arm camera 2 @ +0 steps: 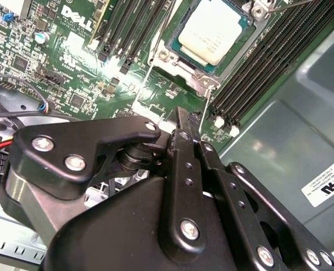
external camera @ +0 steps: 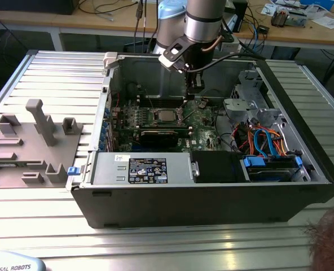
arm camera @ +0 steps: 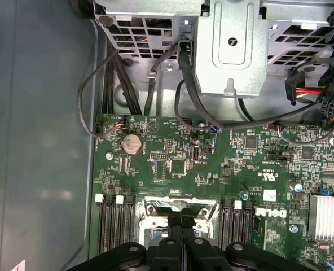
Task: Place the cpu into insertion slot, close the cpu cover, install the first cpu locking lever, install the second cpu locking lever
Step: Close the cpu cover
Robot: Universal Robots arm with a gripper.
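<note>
Arm: the robot arm (external camera: 203, 20) is reaching down into the open computer case (external camera: 155, 195) that is lying on the ribbed metal table (external camera: 54, 73).
Pincer: the gripper (arm camera 2: 181, 117) is hovering low over the green motherboard (arm camera 2: 71, 68), just beside the socket area.
Pincer opening: the two black fingers (arm camera: 172, 224) are pressing together in a clench, and no gap is showing between them in both wrist views.
Pincer load: nothing is showing between the finger pads.
Nearest thing: a thin wire lever (arm camera 2: 205, 110) is standing up from the socket corner and running right beside the fingertips; whether it is touching them I cannot tell.
Cpu: the cpu (arm camera 2: 215, 29) is sitting flat in the insertion slot (external camera: 157, 117), its dull silver top facing up.
Cpu cover: the cpu cover (arm camera 2: 181, 66) is appearing to lie down around the chip as a silver frame, though I cannot tell if it is fully seated.
Neighbours: black memory slots (arm camera 2: 268, 62) are flanking the socket on both sides.
Beyond the board: a grey drive cage (arm camera: 229, 51) with black cables is sitting past the board's edge, and a coin cell (arm camera: 131, 143) is lying near that edge.
Outside the case: a grey fixture (external camera: 37, 141) is resting on the table towards the exterior view's left.
</note>
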